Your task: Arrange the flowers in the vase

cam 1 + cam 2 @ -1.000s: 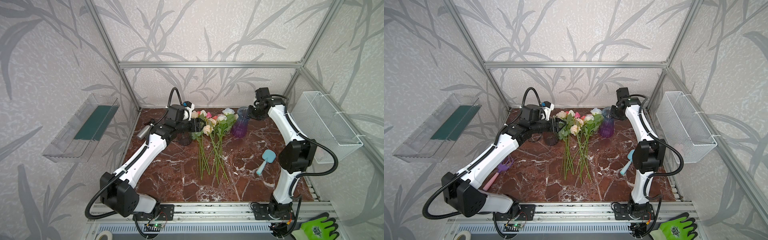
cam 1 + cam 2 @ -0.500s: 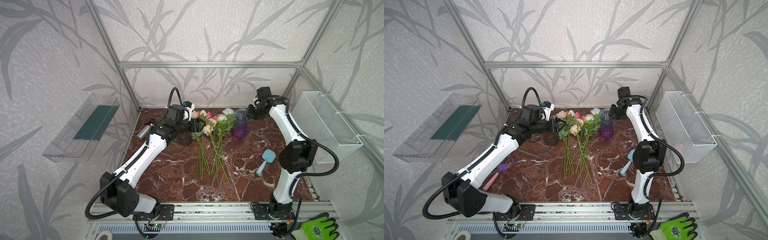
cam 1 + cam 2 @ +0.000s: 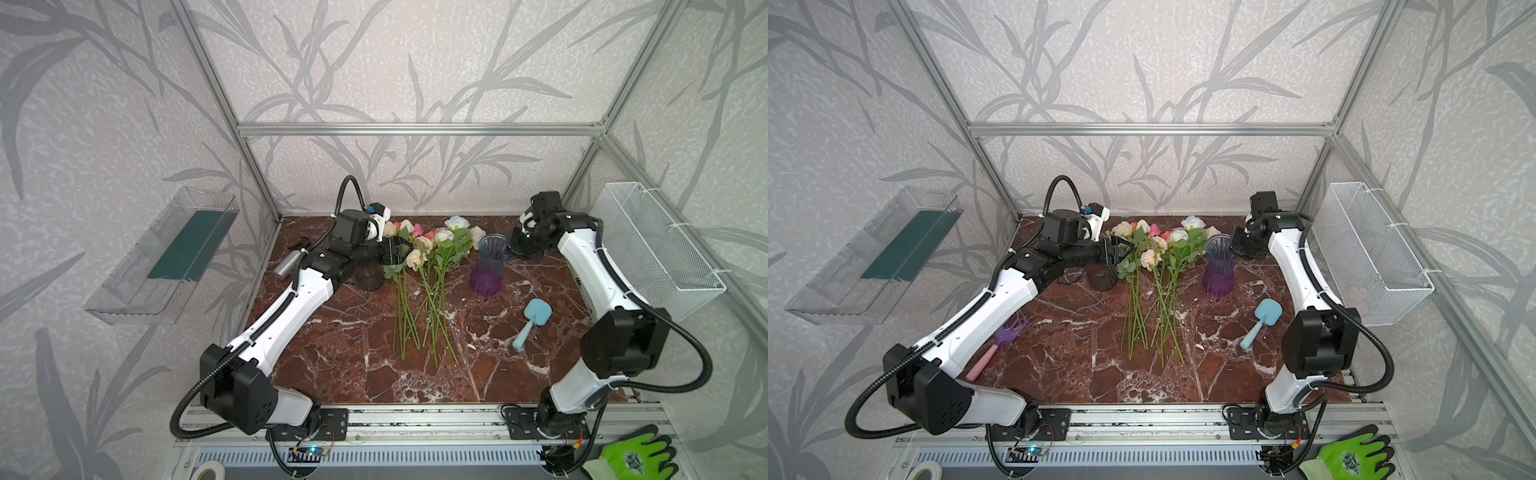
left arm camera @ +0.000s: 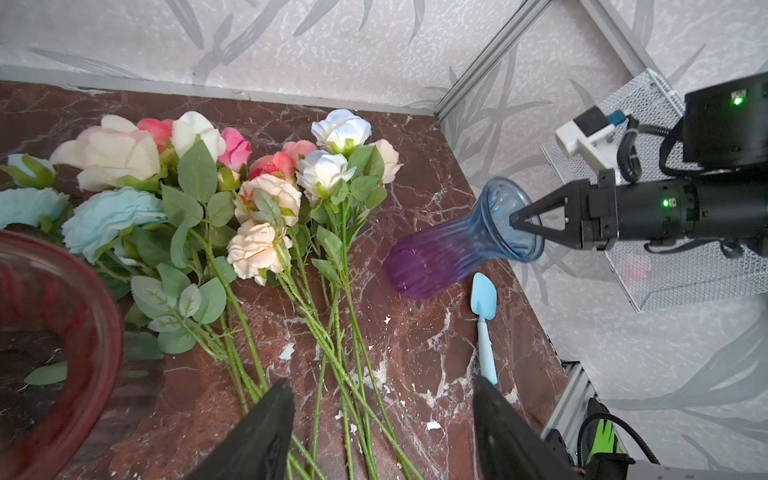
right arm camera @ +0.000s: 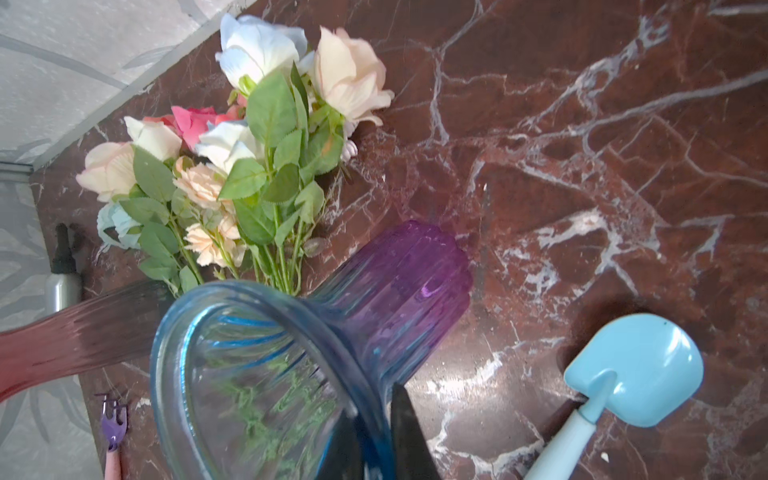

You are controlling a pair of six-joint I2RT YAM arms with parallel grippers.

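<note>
Blue-purple vase (image 3: 488,266): I see right claw (image 4: 514,219) pinching its rim, flowers (image 3: 419,270) lying just beside on red marble table (image 3: 353,365); left claw (image 4: 382,384) spread wide over stems. Leaf-patterned walls around.

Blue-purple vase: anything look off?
Slightly. The right gripper is pinched on the rim of the blue-purple vase, one finger inside the mouth and one outside. Its purple base is blurred in the left wrist view, so I can't tell if it sits flat. Nothing is spilled or broken. The flowers all lie on the marble table.
</note>
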